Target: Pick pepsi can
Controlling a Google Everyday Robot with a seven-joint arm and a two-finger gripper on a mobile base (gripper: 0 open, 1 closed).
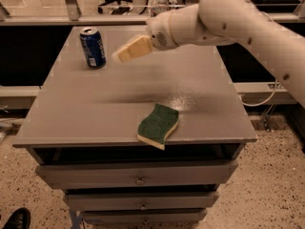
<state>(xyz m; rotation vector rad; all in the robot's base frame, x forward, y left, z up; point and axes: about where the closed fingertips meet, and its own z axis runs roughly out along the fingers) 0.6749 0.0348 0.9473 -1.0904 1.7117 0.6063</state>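
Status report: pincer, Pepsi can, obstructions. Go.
Pincer over the table, right of the pepsi can, apart from it. Can upright, far left corner. Nothing between them; sponge near front edge, off the line.

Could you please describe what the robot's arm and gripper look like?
The arm is a smooth, rounded white shell, thick and tubular. The gripper is tan and wedge-shaped; it is above the table, beside the pepsi can.

Single view: high front, angled down at table (95, 109), mid-range; tool (123, 54) above far half.
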